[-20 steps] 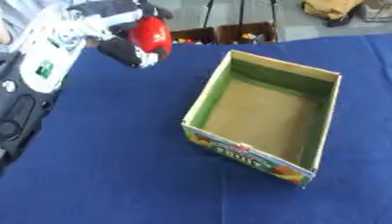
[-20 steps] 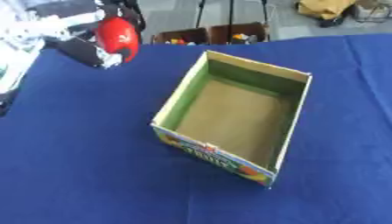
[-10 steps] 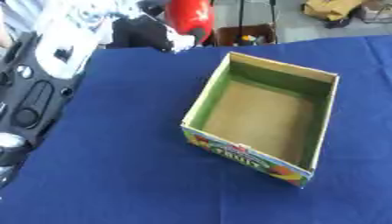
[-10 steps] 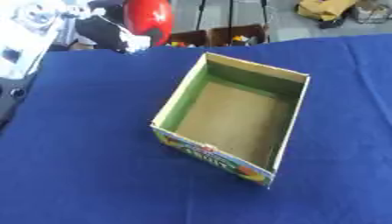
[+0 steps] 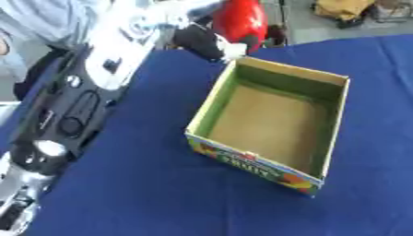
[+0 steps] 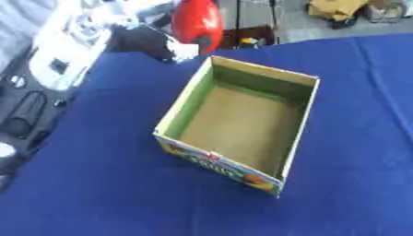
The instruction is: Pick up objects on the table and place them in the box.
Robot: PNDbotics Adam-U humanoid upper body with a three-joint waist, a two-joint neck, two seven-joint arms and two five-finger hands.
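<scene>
A blue cloth covers the desk, which fills most of the frame and lies askew, its far edge running across the top.

The robot's left arm comes next in size: a long black and silver limb rising from the lower left corner of the frame to the upper middle.

The box sits right of centre, an open cardboard box with green inner walls, a brown floor and a colourful printed front panel facing the lower edge. Nothing lies inside it that can be made out.

The left robot hand is in the upper middle of the frame, just beyond the box's far left corner. Its dark fingers are curled round a red object, a rounded glossy thing held up above the desk at the very top of the frame, near the box's far rim but not over its opening. A small pale patch shows at the hand's lower edge, beside the box corner; what it is cannot be told.

The right robot hand shows in neither view.
</scene>
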